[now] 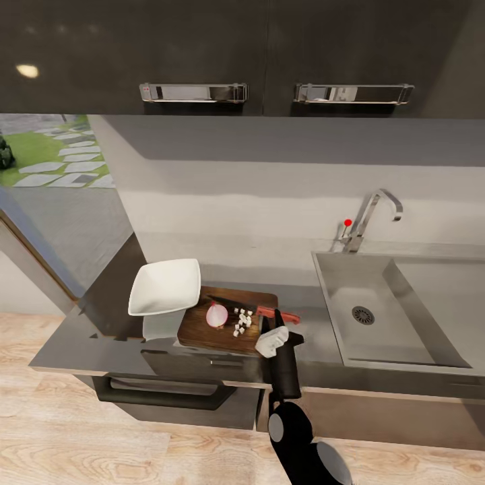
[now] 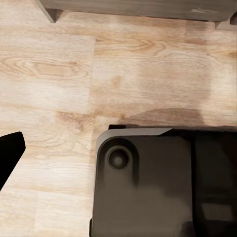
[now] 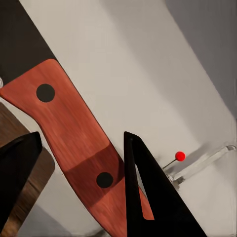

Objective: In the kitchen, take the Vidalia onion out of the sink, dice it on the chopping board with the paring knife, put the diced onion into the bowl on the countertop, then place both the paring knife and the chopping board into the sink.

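The dark brown chopping board (image 1: 202, 330) lies on the grey countertop (image 1: 94, 343). On it sit a cut pink piece of the Vidalia onion (image 1: 217, 314) and several small white dice (image 1: 242, 321). The paring knife (image 1: 269, 312) rests across the board's right end, with its reddish handle (image 3: 74, 128) pointing toward the sink (image 1: 377, 316). My right gripper (image 1: 273, 335) (image 3: 81, 136) is open and straddles that handle. The white square bowl (image 1: 165, 286) stands just left of the board. A black finger (image 2: 9, 154) of my left gripper hangs over the wooden floor.
The chrome tap (image 1: 367, 219) with its red knob (image 1: 347, 222) rises behind the sink. Dark upper cabinets with bar handles (image 1: 193, 92) hang overhead. A drawer handle (image 1: 162, 397) runs below the counter edge. My own dark base (image 2: 148, 187) is under the left wrist.
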Available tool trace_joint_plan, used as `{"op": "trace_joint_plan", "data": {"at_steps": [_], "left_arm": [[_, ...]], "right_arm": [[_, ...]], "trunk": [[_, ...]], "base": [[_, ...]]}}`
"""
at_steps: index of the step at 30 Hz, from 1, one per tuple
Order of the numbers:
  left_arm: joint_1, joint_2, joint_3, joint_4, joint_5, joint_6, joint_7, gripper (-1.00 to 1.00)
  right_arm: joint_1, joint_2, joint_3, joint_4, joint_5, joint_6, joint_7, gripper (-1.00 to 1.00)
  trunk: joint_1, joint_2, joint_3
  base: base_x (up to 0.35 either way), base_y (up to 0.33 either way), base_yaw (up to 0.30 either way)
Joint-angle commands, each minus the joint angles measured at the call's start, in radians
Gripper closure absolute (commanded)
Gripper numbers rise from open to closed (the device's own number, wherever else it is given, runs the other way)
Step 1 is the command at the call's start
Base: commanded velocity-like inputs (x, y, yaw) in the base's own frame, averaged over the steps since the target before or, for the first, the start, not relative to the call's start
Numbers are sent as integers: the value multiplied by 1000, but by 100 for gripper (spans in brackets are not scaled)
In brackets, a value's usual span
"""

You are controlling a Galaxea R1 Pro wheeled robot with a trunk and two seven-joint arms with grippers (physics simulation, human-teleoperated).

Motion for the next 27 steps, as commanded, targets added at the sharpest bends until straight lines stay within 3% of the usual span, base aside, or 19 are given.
{"op": "trace_joint_plan", "data": {"at_steps": [1,7,27], "left_arm": [[0,1,-7,-1,10,-2,7,-100],[0,0,-7,-1,10,-2,7,-100],[1,0,-7,0,10,-2,7,-100]], "right_arm": [[5,6,-1,-5,8,7,-3,100],[38,7,-6,-30,5,10,-3,100],[39,7,-5,-28,6,25,-3,100]], "trunk": [[0,-1,-1],[0,-1,-1],[0,-1,-2]], "base": [[0,0,0],[0,0,0],[0,0,0]]}}
